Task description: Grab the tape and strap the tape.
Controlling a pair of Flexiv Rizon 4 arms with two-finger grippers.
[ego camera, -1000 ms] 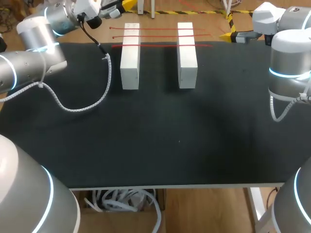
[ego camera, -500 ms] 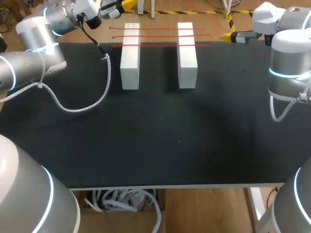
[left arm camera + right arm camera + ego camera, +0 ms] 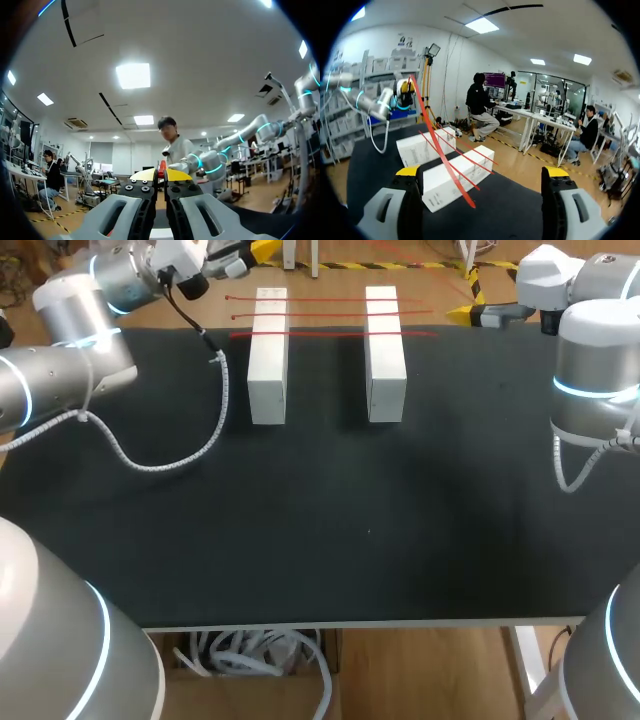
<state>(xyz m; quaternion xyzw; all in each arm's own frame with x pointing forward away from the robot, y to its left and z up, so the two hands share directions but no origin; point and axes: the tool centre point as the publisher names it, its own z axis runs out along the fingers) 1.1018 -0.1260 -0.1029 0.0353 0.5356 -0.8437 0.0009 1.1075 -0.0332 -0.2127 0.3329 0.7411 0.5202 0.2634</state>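
Nearby, left tool point(image 3: 161, 176) pinches red tape point(image 3: 161, 166) beside two white blocks point(image 3: 268, 360); right tool point(image 3: 482, 173) gapes wide.

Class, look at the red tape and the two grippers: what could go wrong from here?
1. The right gripper is open and wide, and the thin red tape ends just ahead between its fingers; closing could miss it.
2. The left gripper seems shut on only a sliver of that tape; a pull might slip it free.
3. Three other strips lie across the white blocks nearby; the wrong one could be snagged.
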